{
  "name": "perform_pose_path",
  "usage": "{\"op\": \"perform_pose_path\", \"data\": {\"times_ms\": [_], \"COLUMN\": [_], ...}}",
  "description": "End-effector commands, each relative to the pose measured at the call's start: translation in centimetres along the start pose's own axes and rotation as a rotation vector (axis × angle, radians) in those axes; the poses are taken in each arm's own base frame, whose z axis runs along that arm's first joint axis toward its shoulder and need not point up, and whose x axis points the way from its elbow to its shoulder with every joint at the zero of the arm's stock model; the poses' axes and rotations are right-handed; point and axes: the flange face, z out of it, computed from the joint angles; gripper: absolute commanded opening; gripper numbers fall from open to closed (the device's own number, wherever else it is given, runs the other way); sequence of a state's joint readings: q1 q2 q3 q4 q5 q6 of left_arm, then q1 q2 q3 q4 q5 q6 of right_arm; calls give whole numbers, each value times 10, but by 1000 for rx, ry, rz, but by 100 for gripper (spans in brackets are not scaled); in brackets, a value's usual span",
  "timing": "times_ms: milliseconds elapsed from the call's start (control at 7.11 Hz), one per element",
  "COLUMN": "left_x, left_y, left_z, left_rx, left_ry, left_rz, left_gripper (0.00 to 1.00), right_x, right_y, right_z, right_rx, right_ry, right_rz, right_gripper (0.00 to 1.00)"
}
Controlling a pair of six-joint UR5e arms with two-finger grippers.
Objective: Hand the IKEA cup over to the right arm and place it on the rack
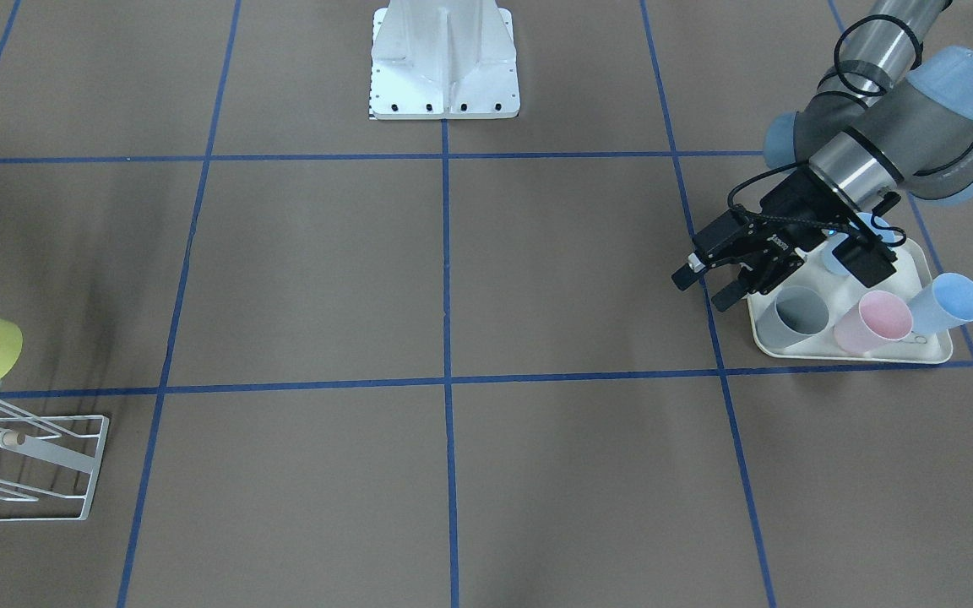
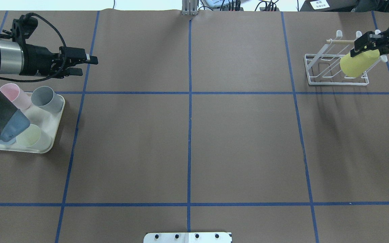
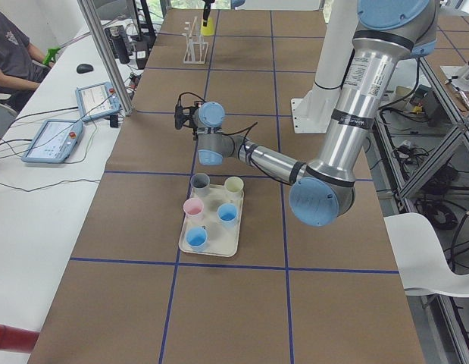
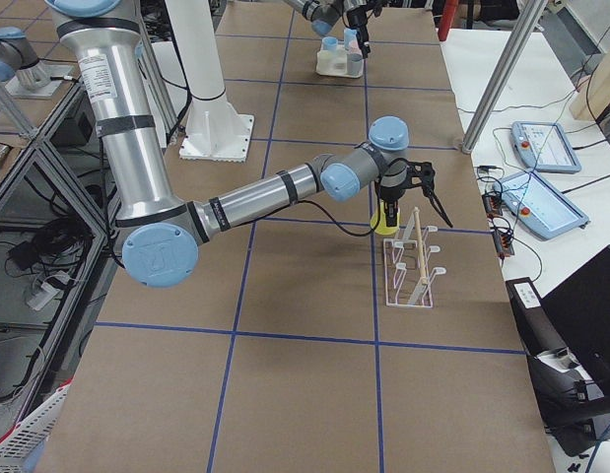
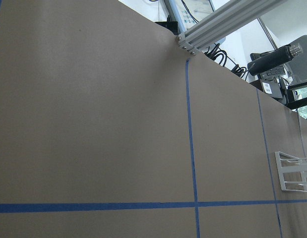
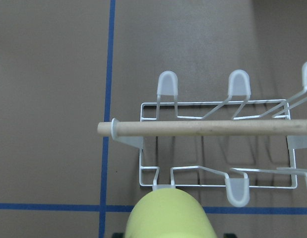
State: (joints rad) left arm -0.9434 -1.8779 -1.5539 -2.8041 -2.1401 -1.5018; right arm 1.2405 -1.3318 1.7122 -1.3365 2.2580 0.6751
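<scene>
yellow cup (image 2: 359,64) gripped by right gripper (image 2: 364,50), above rack (image 2: 341,41) edge.

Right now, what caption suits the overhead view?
Right gripper holds a yellow cup at the rack; left gripper open.

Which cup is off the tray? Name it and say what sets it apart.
The bright yellow cup, held in the right gripper at the rack. The pink cup, grey cup and the rest stand on the cream tray.
</scene>
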Motion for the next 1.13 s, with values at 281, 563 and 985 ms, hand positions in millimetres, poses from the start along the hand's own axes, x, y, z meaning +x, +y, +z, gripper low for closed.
{"op": "perform_pose_path", "data": {"times_ms": [281,563,985], "left_x": [-1,-2,-4], "left_y": [1,0,1], "left_z": [1,1,1], "left_rx": [-1,-2,-2], "left_ry": [-1,-3,-8], "left_rz": [-1,-2,-5], "left_gripper": [100,100,100], "right_x": [0,-2,-5], "right_y": [-16,-20,-31], "right_z": [23,41,51], "right_rx": [-27,-54,-66], "right_ry": [21,28,34], "right_rz": [11,7,14], "right_gripper": [45,66,98]}}
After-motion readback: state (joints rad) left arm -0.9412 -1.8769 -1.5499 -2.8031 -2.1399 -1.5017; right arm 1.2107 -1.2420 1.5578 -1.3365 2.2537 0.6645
